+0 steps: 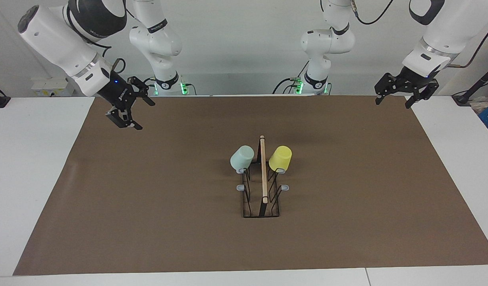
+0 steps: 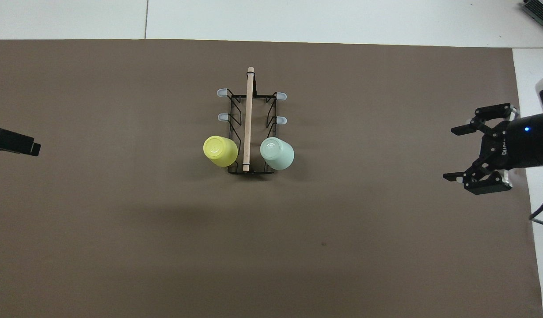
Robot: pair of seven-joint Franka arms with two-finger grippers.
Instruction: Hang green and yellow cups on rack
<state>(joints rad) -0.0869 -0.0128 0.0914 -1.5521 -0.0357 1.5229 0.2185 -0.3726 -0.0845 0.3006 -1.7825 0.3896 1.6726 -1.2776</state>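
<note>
Green cup [image 1: 242,158] and yellow cup [image 1: 280,158] sit tilted on rack [image 1: 262,198] prongs; bump could tip them. Right gripper [image 1: 128,111] over mat's right-arm end, fingers apart, empty; left gripper [image 1: 402,92] waits, fingers apart.

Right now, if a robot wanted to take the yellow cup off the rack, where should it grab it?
Probably around the yellow cup by its sidewalls, coming from above on the left arm's side: it sits upside down and tilted outward on a rack prong, bottom up.

Count: one rack [image 1: 262,186]; six prongs, four bare; two cups, one green cup [image 1: 242,157], one yellow cup [image 1: 280,157]; two robot hands, right hand [image 1: 129,111], left hand [image 1: 394,101].
</note>
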